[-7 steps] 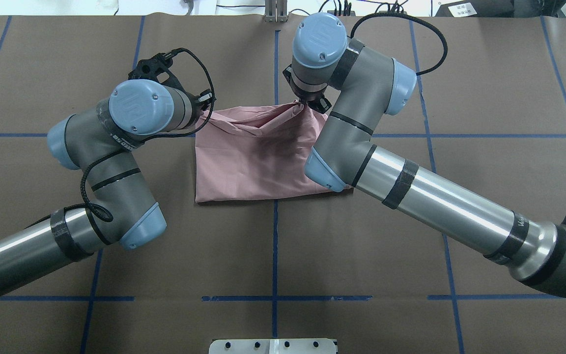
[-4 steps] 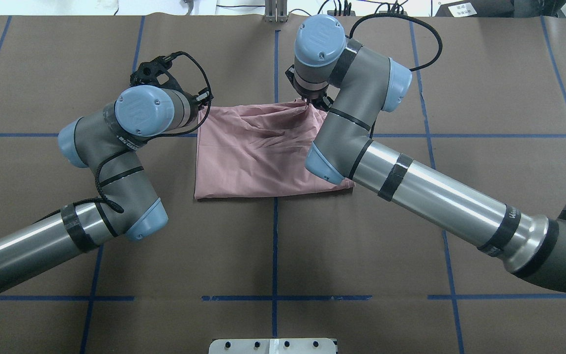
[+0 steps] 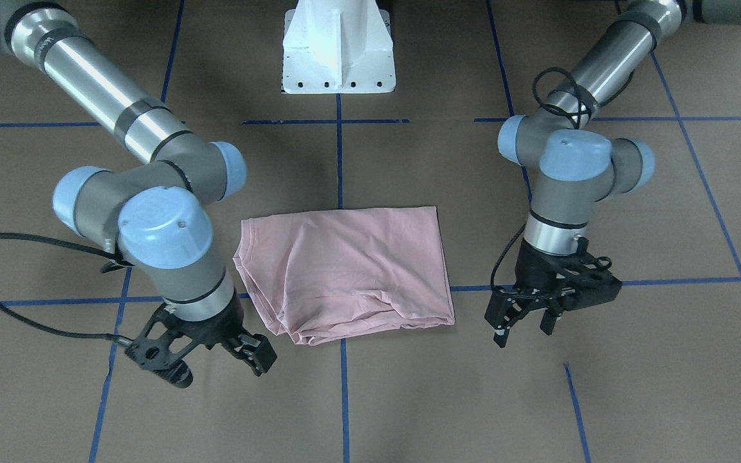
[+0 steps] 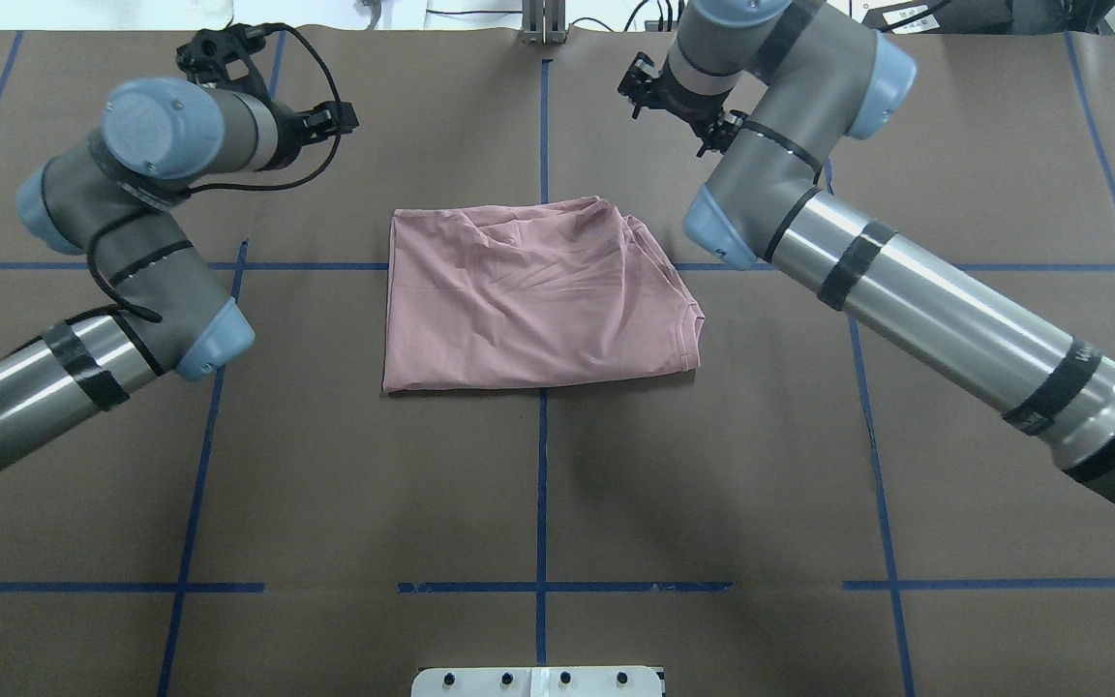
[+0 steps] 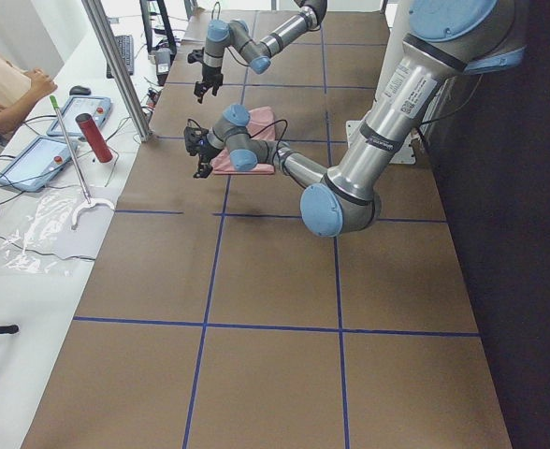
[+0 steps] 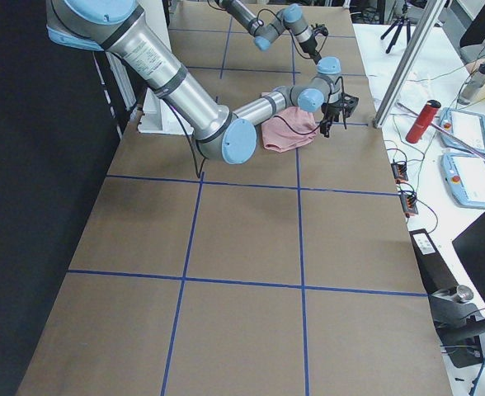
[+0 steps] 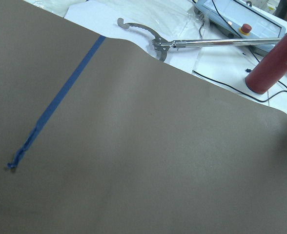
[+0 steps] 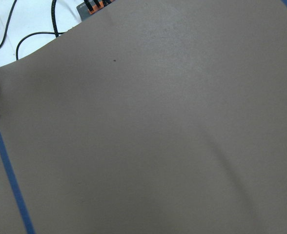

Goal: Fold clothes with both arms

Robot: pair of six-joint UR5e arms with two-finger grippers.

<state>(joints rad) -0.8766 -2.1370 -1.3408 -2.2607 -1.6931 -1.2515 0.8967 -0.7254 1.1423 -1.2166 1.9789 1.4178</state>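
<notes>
Now the shirt (image 3: pixel 345 273) lies folded flat on the table (image 3: pixel 602 399), between my two grippers, with its long axis running from one to the other. Both hang off its far edge, away from my base: the left gripper (image 3: pixel 525 331) beside the far left corner, the right gripper (image 3: pixel 219 368) beside the far right. Each is spread wide and holds nothing. For another fold, I judge that neither is clearly nearer.
</notes>
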